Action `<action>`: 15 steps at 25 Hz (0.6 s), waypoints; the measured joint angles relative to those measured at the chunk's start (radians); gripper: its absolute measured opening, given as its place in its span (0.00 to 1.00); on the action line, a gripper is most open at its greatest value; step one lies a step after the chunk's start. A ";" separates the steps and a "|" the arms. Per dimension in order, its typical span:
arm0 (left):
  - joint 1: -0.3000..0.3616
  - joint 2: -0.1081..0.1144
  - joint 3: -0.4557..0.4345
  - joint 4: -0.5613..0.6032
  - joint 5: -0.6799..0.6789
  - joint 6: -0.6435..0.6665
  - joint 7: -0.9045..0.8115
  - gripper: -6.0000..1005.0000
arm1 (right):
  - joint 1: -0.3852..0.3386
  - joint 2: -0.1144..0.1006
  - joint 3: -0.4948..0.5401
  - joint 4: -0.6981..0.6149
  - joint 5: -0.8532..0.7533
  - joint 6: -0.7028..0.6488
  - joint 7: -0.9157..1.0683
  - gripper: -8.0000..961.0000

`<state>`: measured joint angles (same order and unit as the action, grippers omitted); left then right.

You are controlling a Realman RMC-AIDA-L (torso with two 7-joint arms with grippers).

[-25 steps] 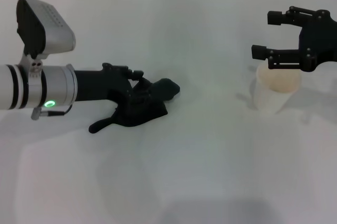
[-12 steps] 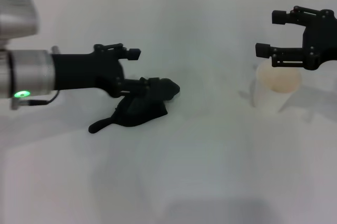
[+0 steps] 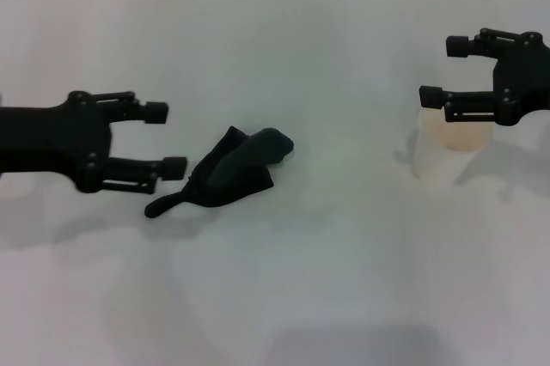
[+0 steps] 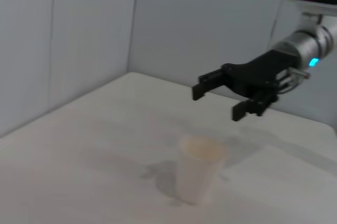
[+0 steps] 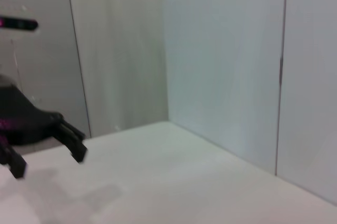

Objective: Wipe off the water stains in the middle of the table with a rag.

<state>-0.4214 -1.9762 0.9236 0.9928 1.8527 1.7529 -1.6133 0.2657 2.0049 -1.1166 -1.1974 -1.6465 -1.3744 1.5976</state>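
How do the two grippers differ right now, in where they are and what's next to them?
The left gripper hangs well above the table, just beside the rag, holding nothing; the right gripper is raised above the cup. The left gripper points toward the table's middle from the robot's left, the right gripper from the robot's right. Both are open and empty.

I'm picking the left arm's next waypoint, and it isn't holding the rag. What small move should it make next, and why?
Probably ease the left end effector back, clear of the rag, and keep its fingers open. The rag lies loose on the table, just beyond the fingertips. The right end effector is open above the cup.
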 joint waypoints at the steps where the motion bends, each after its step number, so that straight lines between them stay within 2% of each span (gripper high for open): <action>1: 0.001 0.006 -0.001 0.000 0.000 0.009 -0.001 0.87 | 0.002 0.000 0.000 -0.002 -0.007 -0.001 0.006 0.89; 4: 0.002 0.021 -0.001 -0.001 0.004 0.035 0.002 0.87 | 0.012 -0.001 -0.001 -0.004 -0.025 -0.011 0.026 0.89; 7: -0.002 0.026 -0.002 -0.001 0.022 0.053 0.005 0.86 | 0.026 -0.002 -0.001 -0.016 -0.075 -0.030 0.055 0.89; 15: -0.018 0.009 0.001 -0.002 0.080 0.058 0.008 0.86 | 0.039 -0.004 0.000 -0.058 -0.146 -0.086 0.096 0.89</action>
<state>-0.4397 -1.9674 0.9249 0.9907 1.9324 1.8107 -1.6052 0.3048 2.0013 -1.1167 -1.2555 -1.7928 -1.4601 1.6937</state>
